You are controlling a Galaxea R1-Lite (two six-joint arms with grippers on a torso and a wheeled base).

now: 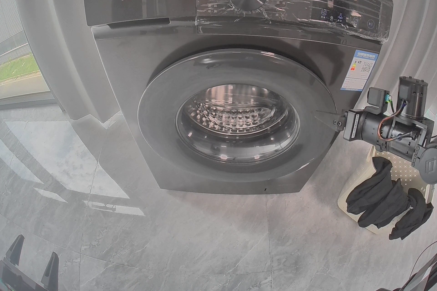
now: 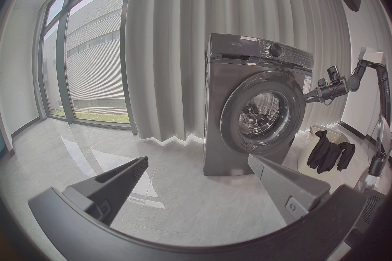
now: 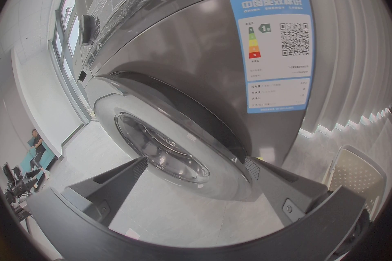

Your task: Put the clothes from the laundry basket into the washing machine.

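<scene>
The grey washing machine (image 1: 136, 60) stands ahead with its round door (image 1: 159, 123) closed against the front. My right gripper (image 1: 336, 122) is open at the door's right edge; in the right wrist view (image 3: 195, 162) the door rim (image 3: 228, 188) passes between its fingers (image 3: 281, 188). A cream laundry basket (image 1: 405, 171) sits on the floor right of the machine, with black clothes (image 1: 382, 201) draped over its rim. My left gripper (image 1: 35, 248) hangs low at the left, open and holding nothing (image 2: 197, 160), far from the machine (image 2: 261, 111) and the basket (image 2: 310, 139).
A pleated grey curtain (image 2: 171, 49) hangs behind the machine, and tall windows (image 2: 94, 54) stand to the left. Open tiled floor (image 1: 205, 237) stretches in front of the machine.
</scene>
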